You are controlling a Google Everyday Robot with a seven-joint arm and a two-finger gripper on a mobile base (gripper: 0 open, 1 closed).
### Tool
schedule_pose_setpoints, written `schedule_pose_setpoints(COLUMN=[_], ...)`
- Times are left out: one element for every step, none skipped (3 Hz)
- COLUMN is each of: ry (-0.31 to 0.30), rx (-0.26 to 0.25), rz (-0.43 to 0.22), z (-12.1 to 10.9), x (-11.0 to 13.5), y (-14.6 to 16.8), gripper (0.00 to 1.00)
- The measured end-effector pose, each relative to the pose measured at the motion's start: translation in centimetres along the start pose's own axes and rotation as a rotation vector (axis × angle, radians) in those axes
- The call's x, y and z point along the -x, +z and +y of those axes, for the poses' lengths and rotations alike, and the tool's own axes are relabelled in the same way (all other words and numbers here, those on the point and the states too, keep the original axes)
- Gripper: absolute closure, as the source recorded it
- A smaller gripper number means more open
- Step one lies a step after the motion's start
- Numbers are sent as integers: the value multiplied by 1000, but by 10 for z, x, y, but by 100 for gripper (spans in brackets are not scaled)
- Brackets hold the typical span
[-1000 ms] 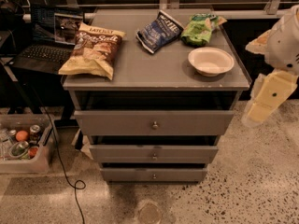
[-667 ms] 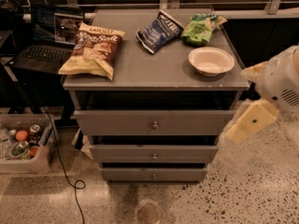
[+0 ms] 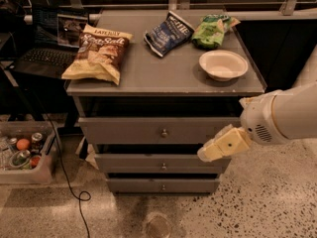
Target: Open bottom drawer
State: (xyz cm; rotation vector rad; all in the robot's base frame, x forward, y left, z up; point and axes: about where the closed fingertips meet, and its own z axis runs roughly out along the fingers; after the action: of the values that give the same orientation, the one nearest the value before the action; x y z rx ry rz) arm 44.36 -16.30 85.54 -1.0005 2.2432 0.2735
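Grey and closed, the bottom drawer (image 3: 131, 185) sits lowest of three, lower centre of frame, its small knob (image 3: 162, 187) untouched. The cream gripper (image 3: 208, 151) hangs at right centre, over the right end of the middle drawer (image 3: 129, 162); it is open. Travelling straight left, it could grab the wrong knob; since the earlier frame it has come leftward and lower.

Cabinet top (image 3: 163, 71): three bags (image 3: 100, 52) (image 3: 167, 32) (image 3: 212, 29), bowl (image 3: 223, 65); gripper (image 3: 203, 154) below

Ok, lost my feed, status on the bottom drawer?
Tool by middle drawer's right end, above target. Bottom drawer looks shut, knob untouched. Nothing blocking it.
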Motion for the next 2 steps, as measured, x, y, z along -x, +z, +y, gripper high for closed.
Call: schedule_pose_setpoints(ry=[56,56], rx=[-71,-71], rz=[-66,-66], z=[-13,-13], x=[12,12], y=[41,41], gripper=[0,0])
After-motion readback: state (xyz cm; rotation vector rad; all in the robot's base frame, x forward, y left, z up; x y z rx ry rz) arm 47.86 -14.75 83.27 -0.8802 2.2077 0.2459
